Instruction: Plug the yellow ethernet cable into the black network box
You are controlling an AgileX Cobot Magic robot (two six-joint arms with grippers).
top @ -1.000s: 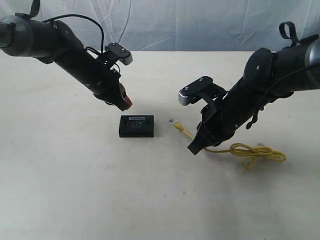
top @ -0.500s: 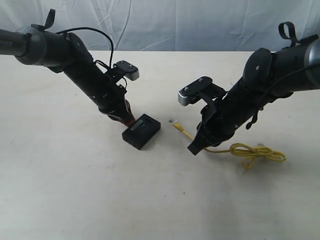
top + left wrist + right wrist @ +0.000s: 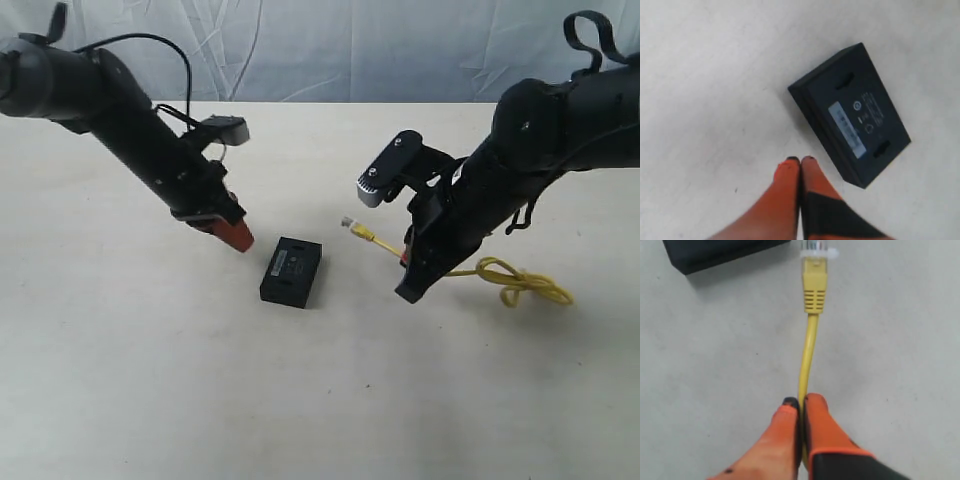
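Observation:
The black network box (image 3: pixel 291 271) lies flat on the table, label face up, turned at a slant; it also shows in the left wrist view (image 3: pixel 852 115). My left gripper (image 3: pixel 238 238) (image 3: pixel 800 160) is shut and empty, just left of the box and not touching it. My right gripper (image 3: pixel 408 292) (image 3: pixel 801 401) is shut on the yellow ethernet cable (image 3: pixel 380 243) (image 3: pixel 809 352) a short way behind its clear plug (image 3: pixel 348 224) (image 3: pixel 815 250). The plug points toward the box, a gap apart. The cable's looped bundle (image 3: pixel 518 284) rests on the table to the right.
Pale table surface (image 3: pixel 200 380) spreads all around. A wrinkled white backdrop (image 3: pixel 350 50) hangs behind the table's far edge. A corner of the box (image 3: pixel 715 252) shows near the plug in the right wrist view.
The left gripper pushed the box round to a slanted lie, then drew back to its left. The right gripper lifted the cable's plug end slightly and shifted right; the bundle followed.

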